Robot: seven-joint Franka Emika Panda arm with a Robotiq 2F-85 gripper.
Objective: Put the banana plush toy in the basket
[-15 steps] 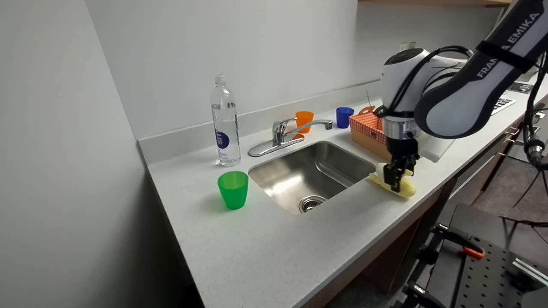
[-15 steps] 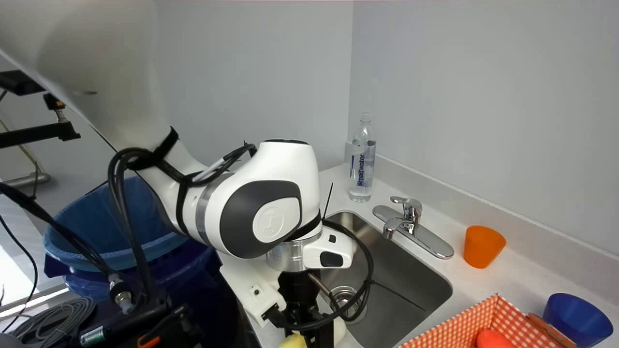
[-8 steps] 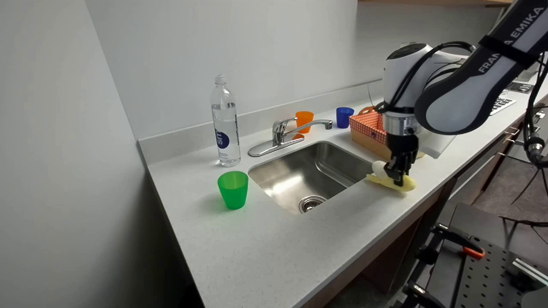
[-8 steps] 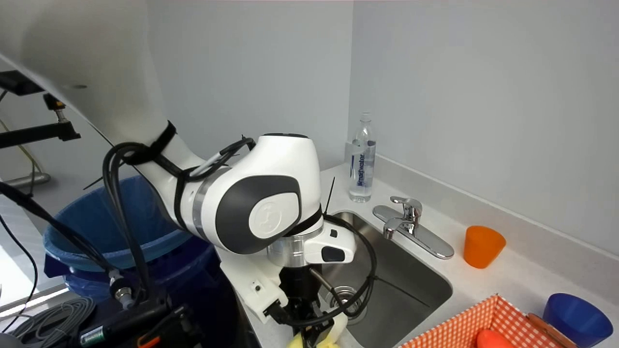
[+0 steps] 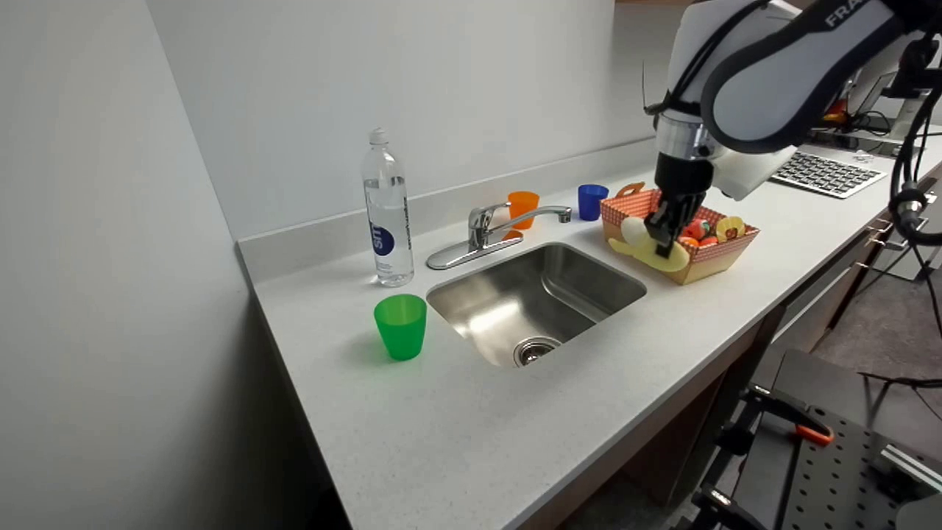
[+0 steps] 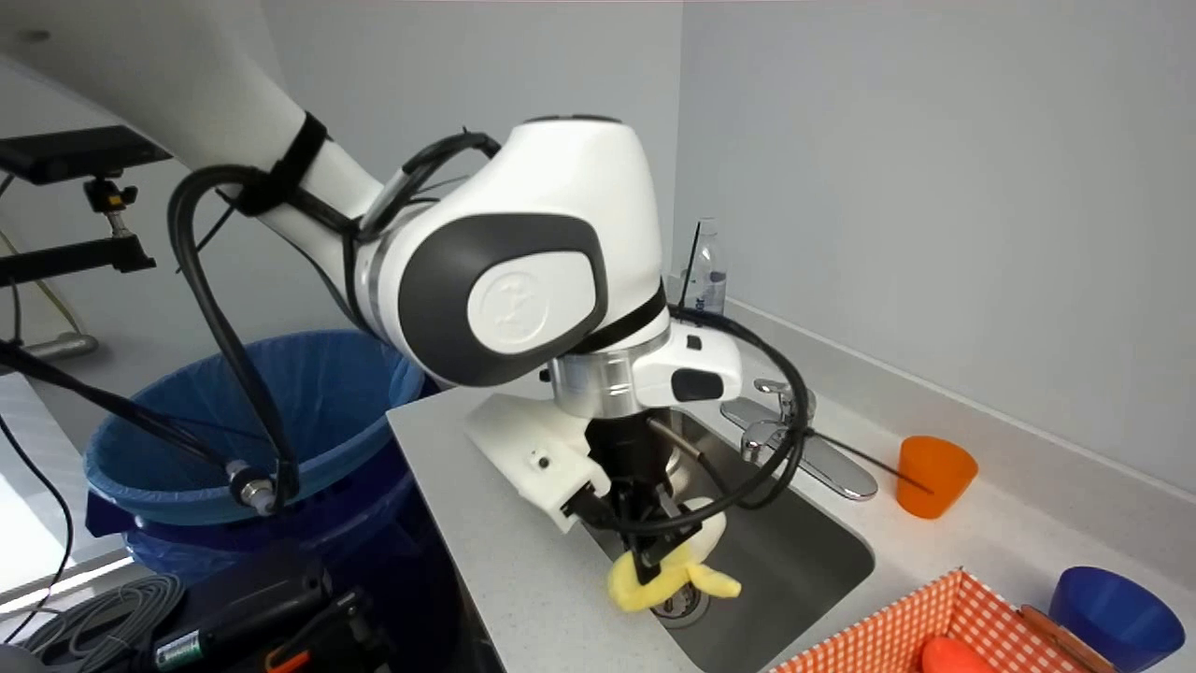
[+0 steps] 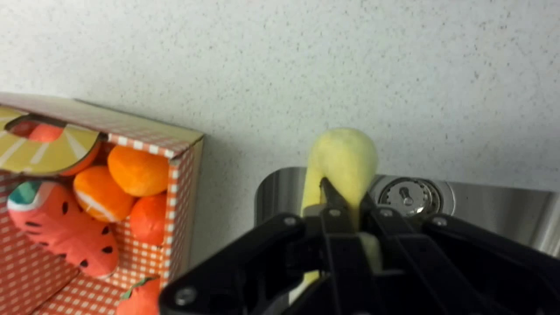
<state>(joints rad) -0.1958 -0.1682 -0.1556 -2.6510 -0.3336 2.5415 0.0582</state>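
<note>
Gripping the banana plush toy [image 7: 344, 158] in the tool [image 7: 344, 189], aloft over the edge of the sink [image 7: 485, 212], right of the basket [image 7: 180, 205] in the wrist view. Probably light and soft, neither slippery nor fragile; best pinched across the plump body.

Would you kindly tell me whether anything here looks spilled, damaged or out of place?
Nothing stands out: no spill or damage shows, the water bottle and green cup stand upright, the basket sits upright on the counter, and the gripper holds the banana plush toy, fitting the task.
</note>
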